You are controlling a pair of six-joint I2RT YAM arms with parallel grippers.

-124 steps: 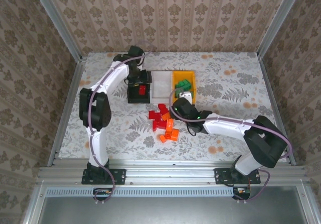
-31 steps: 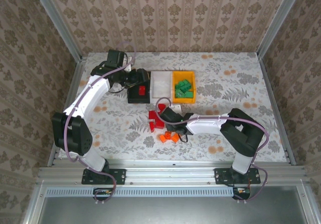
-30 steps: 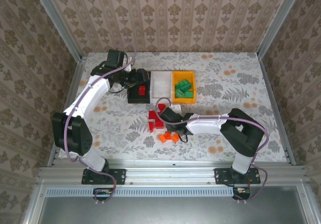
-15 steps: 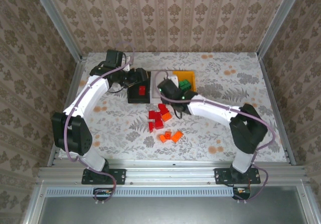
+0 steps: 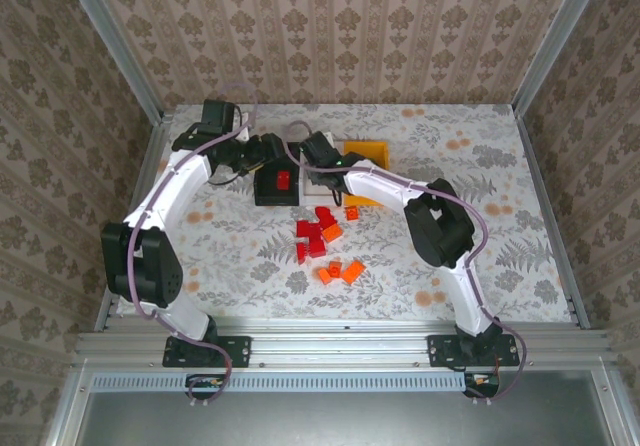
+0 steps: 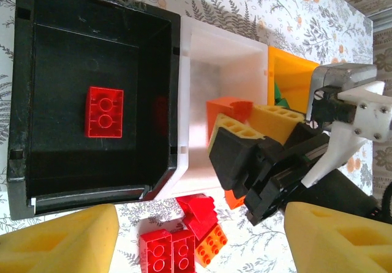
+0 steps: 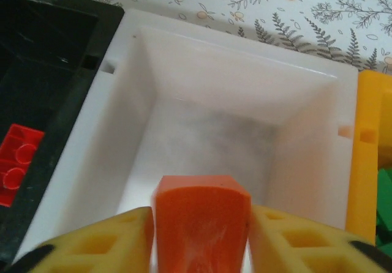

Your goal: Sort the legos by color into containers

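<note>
My right gripper [image 7: 202, 215] is shut on an orange lego [image 7: 202, 239] and hangs over the white bin [image 7: 245, 83], whose floor looks bare. From the left wrist view the same orange lego [image 6: 228, 109] sits in the right gripper [image 6: 245, 119] above the white bin [image 6: 220, 59]. One red lego [image 6: 105, 111] lies in the black bin [image 6: 92, 28]. Green legos [image 7: 384, 205] lie in the yellow-orange bin [image 5: 372, 149]. My left gripper [image 6: 202, 242] is open and holds nothing, above the black bin's back edge. Loose red legos [image 5: 312, 231] and orange legos [image 5: 340, 271] lie on the table.
The three bins stand side by side at the back middle of the patterned table [image 5: 470, 196]. The right arm [image 5: 390, 181] reaches across the yellow-orange bin. The two grippers are close together over the bins. Metal rails [image 5: 130, 196] edge the table.
The right arm has swung from the lego pile back to above the white bin, carrying the orange lego. The left gripper has drawn back a little from over the black bin.
</note>
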